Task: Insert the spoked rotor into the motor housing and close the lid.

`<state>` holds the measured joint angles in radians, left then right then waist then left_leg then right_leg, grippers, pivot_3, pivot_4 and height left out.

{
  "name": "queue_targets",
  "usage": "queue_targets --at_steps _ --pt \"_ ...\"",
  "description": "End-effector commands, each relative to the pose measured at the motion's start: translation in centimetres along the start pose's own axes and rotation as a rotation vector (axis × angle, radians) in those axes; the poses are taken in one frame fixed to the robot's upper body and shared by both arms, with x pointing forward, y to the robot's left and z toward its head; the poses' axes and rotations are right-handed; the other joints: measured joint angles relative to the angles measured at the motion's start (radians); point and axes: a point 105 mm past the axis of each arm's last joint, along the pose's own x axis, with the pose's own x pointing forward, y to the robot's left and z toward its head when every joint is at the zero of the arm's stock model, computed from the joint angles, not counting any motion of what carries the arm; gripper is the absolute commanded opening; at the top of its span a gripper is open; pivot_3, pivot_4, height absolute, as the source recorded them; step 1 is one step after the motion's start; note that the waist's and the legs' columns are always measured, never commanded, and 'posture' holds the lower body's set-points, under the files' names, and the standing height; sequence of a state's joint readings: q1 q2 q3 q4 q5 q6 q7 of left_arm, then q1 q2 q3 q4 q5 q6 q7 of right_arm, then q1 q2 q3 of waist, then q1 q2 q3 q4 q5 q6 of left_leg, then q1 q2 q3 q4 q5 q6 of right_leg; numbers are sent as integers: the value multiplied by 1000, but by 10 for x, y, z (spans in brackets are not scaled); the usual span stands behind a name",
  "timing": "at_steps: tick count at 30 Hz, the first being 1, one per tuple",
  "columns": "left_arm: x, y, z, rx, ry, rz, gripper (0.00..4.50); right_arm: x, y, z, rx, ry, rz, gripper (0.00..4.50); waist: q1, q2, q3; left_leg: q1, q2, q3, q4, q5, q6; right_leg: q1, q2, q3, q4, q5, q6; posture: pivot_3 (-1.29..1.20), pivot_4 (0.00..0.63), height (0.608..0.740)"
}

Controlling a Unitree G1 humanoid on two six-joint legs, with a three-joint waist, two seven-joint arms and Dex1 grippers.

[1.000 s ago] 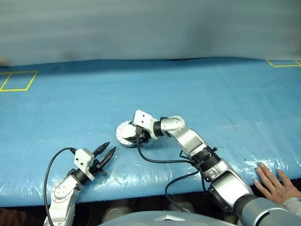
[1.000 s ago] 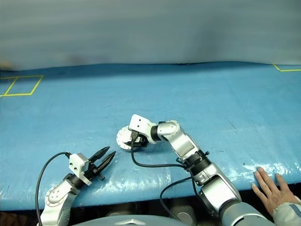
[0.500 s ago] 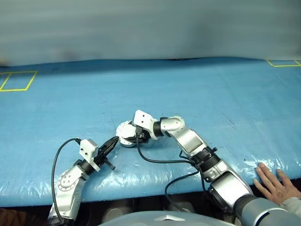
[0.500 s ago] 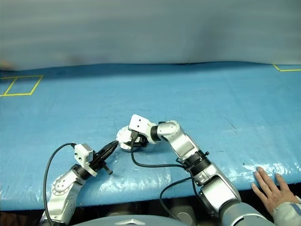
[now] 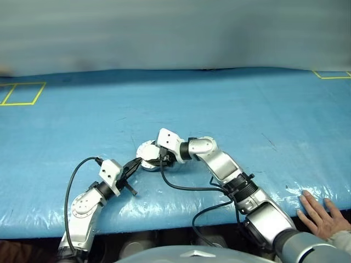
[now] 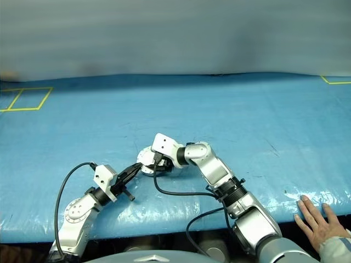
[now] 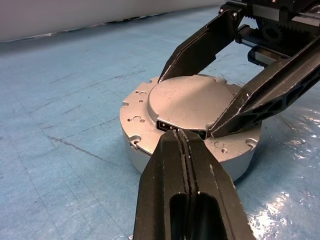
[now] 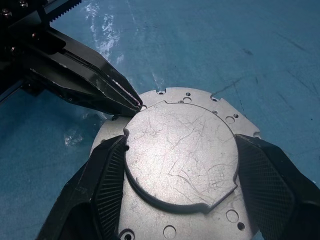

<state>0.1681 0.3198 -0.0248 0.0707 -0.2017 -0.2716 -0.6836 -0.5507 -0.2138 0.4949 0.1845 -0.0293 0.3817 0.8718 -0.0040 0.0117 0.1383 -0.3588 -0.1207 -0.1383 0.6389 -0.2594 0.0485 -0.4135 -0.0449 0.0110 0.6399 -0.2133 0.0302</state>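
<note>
The motor housing sits flat on the blue table cover, near the front edge and a little left of the middle, with the lid closed down on top of it so that only the plain, scratched grey outer face shows. The lid's raised round centre lies level inside a flat rim dotted with small holes. The right gripper reaches in from the right and straddles the lid, its two black fingers spread wide and set against opposite sides of the raised centre; whether they squeeze it or merely rest there cannot be told. The left gripper comes in low from the left with its two fingers pressed together, holding nothing, and the joined tips meet the lid's edge at a small dark notch in the rim. A black cable loops over the cover beside the right arm, and another curves up behind the left arm. At the far right of the front edge, well apart from the housing, a person's hand lies flat on the cover. Yellow tape marks a rectangle at the far left.
</note>
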Motion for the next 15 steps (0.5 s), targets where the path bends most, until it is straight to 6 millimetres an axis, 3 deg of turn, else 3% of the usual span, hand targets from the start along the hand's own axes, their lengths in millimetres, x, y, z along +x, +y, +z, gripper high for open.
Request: queue_targets --at_steps 1,3,9,15 --pt "-4 -6 -13 -10 62 -14 0 -6 6 -36 113 106 10 4016 3 0 0 0 0 0 0 0 0 0 0 0 -1 0 0 0 150 740" --pt "-5 -7 -13 -10 64 -16 0 -8 1 -29 135 64 -25 4455 5 0 0 0 0 0 -1 0 0 0 0 0 -3 0 0 0 150 740" --pt "-6 -9 -13 -11 65 -20 0 -23 -6 -5 208 -58 -39 4455 14 0 1 -1 0 -1 -6 0 0 -1 0 -1 -9 4 6 0 150 740" --pt "-6 -10 -14 -11 64 -24 0 -44 -16 12 462 -222 -60 4455 24 -1 1 -9 0 -2 -9 0 1 -7 0 -2 -13 4 6 0 150 740"
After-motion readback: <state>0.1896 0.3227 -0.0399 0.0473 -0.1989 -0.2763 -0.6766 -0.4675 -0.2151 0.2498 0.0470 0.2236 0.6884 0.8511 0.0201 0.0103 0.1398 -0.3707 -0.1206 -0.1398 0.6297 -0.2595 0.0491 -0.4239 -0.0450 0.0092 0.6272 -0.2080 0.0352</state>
